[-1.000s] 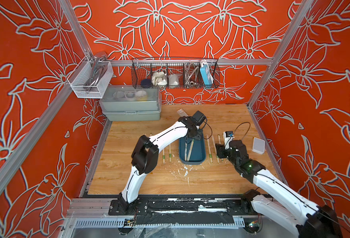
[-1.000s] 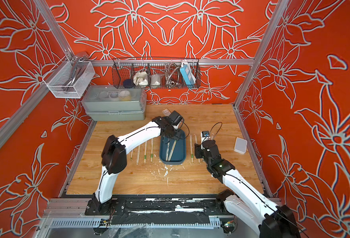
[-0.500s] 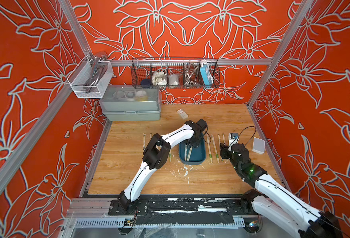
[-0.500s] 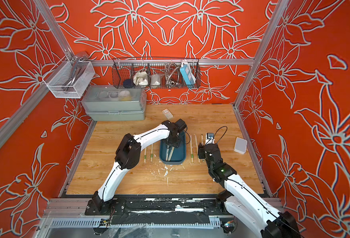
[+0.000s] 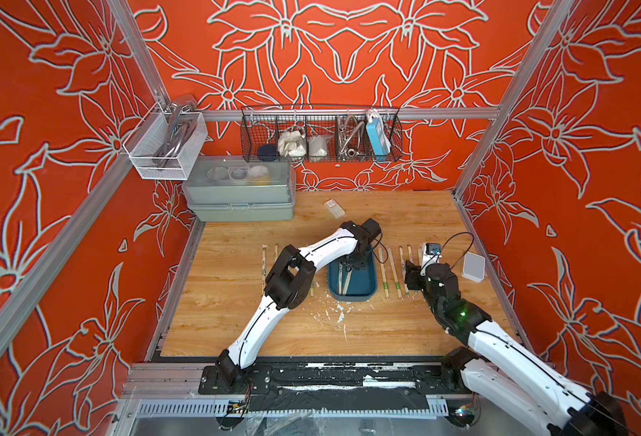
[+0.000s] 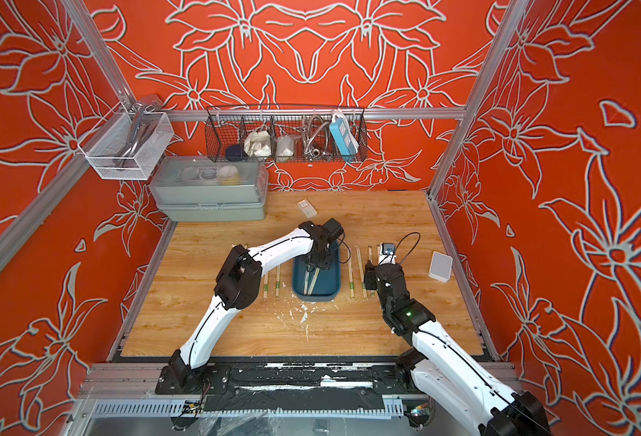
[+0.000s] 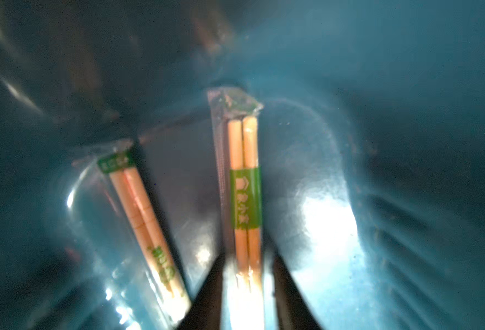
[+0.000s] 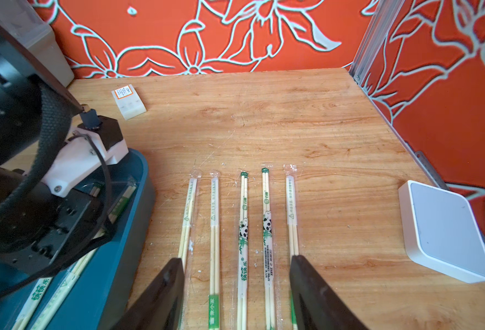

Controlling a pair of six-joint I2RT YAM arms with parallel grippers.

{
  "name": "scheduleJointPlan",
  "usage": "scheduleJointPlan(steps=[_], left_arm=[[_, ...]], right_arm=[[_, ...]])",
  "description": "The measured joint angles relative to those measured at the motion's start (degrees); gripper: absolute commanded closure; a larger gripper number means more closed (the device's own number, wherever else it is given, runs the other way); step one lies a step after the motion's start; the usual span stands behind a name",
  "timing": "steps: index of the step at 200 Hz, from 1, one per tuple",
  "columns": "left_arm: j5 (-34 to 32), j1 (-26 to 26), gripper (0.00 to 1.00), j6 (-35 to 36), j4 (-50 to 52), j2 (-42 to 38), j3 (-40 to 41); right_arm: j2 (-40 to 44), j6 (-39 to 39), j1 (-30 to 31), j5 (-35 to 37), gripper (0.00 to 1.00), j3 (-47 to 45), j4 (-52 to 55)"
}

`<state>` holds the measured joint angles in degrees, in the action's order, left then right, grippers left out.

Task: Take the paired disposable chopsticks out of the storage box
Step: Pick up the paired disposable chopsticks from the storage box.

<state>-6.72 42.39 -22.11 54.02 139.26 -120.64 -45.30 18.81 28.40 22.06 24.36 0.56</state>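
Orange flowered walls enclose a wooden table (image 5: 235, 332), on which a dark teal box (image 5: 366, 288) is set near the middle. The left gripper (image 7: 248, 257) is lowered into the box, its fingers (image 7: 209, 291) drawn in close on either side of one wrapped pair of chopsticks (image 7: 245, 197) lying on the box floor. Whether that pair is actually pinched cannot be told. A second pair (image 7: 141, 211) lies just beside it in the box, at a slight angle. The right gripper (image 8: 237, 258) is held spread wide, grasping nothing, above a row of five pairs (image 8: 242, 228) laid on the table beside the box. Further pairs (image 5: 264, 264) are laid out on the box's opposite side.
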Motion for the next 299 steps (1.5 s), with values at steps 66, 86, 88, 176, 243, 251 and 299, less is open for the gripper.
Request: scheduleJointPlan(steps=[66, 86, 88, 176, 243, 251, 299], left_arm=[[-1.14, 0.11, 1.00, -0.68, -0.96, -0.22, 0.02], [-1.18, 0.11, 1.00, -0.72, -1.44, -1.05, 0.83], [-1.14, 0.11, 1.00, -0.74, -1.55, -1.22, 1.03], [0.83, 0.07, 1.00, -1.77, -5.99, -10.45, 9.44], [1.57, -0.04, 1.00, -2.43, -5.14, -13.97, 9.01], [1.75, -0.07, 1.00, -2.51, -4.66, -14.43, 9.01], [3.56, -2.21, 1.00, -3.10, -3.80, -24.70, 13.27]], right_arm=[[-0.04, 1.22, -0.02, 1.07, 0.35, -0.02, -0.63], [-0.04, 1.38, 0.00, 1.18, 0.35, -0.04, -0.66], [-0.04, 1.40, 0.00, 1.20, 0.35, -0.04, -0.66], [1.57, 1.75, -0.02, 2.40, 0.34, -0.87, -0.85], [1.46, 1.84, -0.17, 2.84, 0.33, -1.05, -0.98], [1.46, 1.84, -0.17, 2.93, 0.33, -1.07, -1.01], [0.68, 1.70, -0.24, 2.82, 0.32, -1.09, -1.03]])
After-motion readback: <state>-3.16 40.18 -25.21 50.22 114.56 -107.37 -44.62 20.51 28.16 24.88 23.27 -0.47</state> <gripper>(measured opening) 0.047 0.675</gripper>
